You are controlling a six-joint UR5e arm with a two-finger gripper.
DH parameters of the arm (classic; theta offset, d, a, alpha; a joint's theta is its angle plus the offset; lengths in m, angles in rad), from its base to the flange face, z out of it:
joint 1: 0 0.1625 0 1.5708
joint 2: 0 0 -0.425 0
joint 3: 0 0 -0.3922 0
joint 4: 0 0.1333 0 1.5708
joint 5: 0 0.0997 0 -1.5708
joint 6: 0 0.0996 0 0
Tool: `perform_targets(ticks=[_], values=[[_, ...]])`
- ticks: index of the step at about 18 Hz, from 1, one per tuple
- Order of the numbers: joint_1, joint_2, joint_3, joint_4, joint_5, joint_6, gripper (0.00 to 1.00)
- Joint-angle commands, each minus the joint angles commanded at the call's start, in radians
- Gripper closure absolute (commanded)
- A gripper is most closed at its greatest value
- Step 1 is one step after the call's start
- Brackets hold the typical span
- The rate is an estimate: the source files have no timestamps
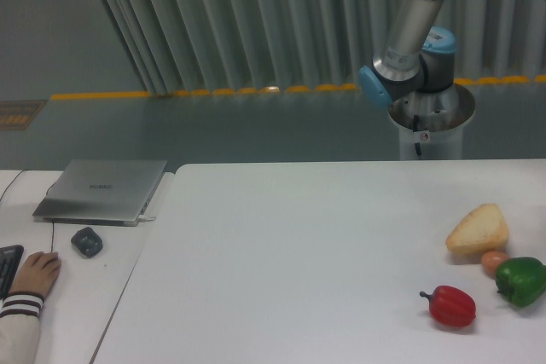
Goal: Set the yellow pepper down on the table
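White table (299,245) before ribbed grey curtain. Arm base at 1 o'clock; gripper out of frame, state cannot be told. Yellow pepper not in view. At 4 o'clock: bread wedge (477,228), orange ball (492,261), green pepper (520,280), red pepper (450,305).

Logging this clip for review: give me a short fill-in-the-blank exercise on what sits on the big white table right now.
1. The pepper nearest the front edge of the table is ____.
2. The small orange ball lies between the bread wedge and the ____ pepper.
3. The closed laptop rests on the narrower ____ to the left.
4. No pepper of the colour ____ is in view.

Missing words: red; green; desk; yellow
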Motion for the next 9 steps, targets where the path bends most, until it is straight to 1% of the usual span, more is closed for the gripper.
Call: perform_targets(ticks=[7, 9], values=[[-0.002, -0.015, 0.008, 0.000, 0.000, -0.003, 0.00], [-0.002, -0.020, 0.017, 0.000, -0.006, -0.023, 0.00]])
